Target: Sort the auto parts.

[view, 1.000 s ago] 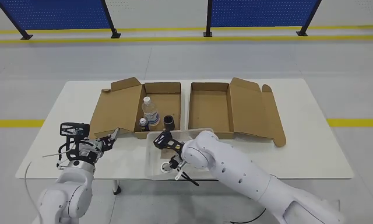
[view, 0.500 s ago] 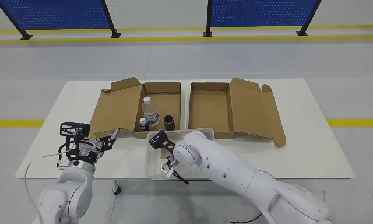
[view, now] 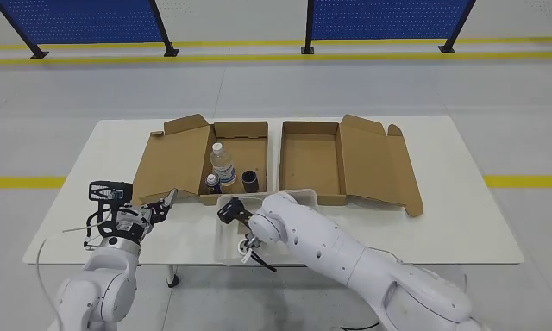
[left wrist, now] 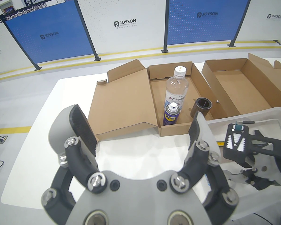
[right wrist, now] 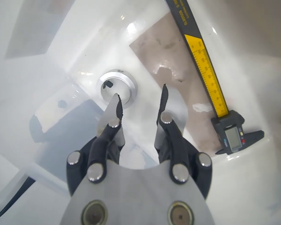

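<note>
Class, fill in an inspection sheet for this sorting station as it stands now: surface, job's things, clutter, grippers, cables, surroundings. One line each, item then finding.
Surface: white table; no spills seen.
Job's things: left box holds a clear bottle, a spray can and a dark sleeve; white bin holds a silver ring and a digital caliper; right box stands beside the left one.
Clutter: nothing seen.
Grippers: right gripper open, down in the bin, one fingertip over the ring; left gripper open, above the table near the left box's flap.
Cables: black cable on the floor beside the table.
Surroundings: blue and white fence panels; yellow floor lines.
</note>
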Tool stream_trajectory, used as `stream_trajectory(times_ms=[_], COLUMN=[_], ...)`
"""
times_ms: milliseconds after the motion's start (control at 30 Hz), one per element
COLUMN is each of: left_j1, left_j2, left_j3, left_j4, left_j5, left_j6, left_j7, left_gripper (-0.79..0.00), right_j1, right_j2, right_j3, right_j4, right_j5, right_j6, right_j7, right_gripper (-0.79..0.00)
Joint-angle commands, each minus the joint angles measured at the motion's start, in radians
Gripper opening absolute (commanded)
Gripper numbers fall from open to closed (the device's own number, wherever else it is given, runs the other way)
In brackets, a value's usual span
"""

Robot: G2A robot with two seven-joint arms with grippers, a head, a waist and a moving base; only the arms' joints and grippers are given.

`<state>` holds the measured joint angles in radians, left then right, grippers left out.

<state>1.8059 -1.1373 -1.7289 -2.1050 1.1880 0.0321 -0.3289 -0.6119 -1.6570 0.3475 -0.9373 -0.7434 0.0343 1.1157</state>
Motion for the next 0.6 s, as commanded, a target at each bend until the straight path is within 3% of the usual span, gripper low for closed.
stream_trajectory(times_ms=[0,567], left_j1=[0.000,0.000], left_j2=[0.000,0.000], left_j3=[0.000,0.000], left_j4=[0.000,0.000], left_j5=[0.000,0.000], left_j6=[0.000,0.000], left_j7=[0.000,0.000], left_gripper=[0.000,0.000], right_j1=[0.000,0.022], right_j2=[-0.011,-0.088], right_j3=[-0.003,-0.012], right_j4=[0.020,0.164], right_j5=[0.002,0.000], right_j6=[-0.004,-0.051], right_j7=[-0.001,-0.012], right_gripper=[-0.459,-0.496])
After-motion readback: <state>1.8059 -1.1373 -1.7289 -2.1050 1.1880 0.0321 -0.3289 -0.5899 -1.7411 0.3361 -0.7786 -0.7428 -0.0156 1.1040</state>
